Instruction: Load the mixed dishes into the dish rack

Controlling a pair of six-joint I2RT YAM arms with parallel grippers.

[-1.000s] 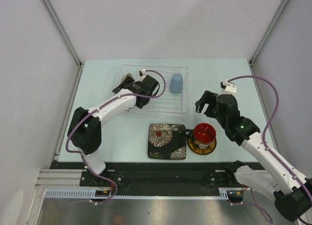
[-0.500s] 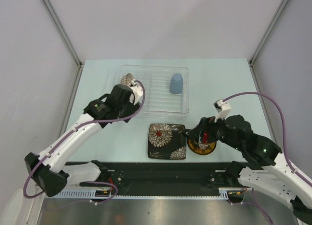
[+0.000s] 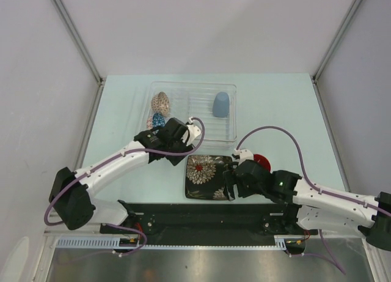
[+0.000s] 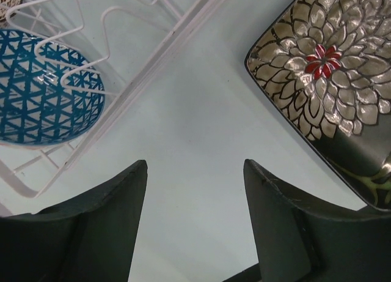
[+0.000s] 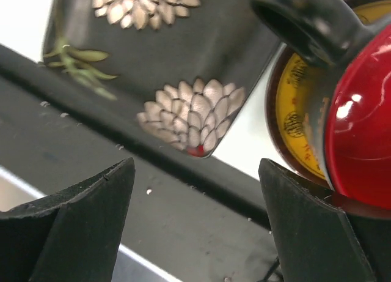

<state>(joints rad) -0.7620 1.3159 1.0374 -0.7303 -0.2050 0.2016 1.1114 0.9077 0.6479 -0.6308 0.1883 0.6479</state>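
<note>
The clear dish rack [image 3: 227, 130] stands at the back of the table. In it are the pale blue cup [image 3: 221, 104], the beige lattice bowl [image 3: 160, 102] and the small blue saucer [image 3: 158, 120], which also shows in the left wrist view [image 4: 43, 92]. The black square floral plate [image 3: 206, 170] lies in front of the rack. My left gripper [image 3: 177, 155] is open and empty over bare table between rack and plate [image 4: 324, 80]. My right gripper [image 3: 231, 184] is open and empty at the plate's near right corner [image 5: 171, 43], beside the red-lined mug [image 5: 360, 123] on the yellow saucer [image 5: 299, 111].
The black rail [image 5: 153, 202] along the table's near edge lies right under my right gripper. The right arm covers most of the mug [image 3: 261, 160] in the top view. Grey walls enclose the table at the left, back and right.
My left gripper has come out of the rack toward the plate, leaving the bowl and blue saucer standing there. My right gripper has swung from behind the mug to the plate's near right corner.
</note>
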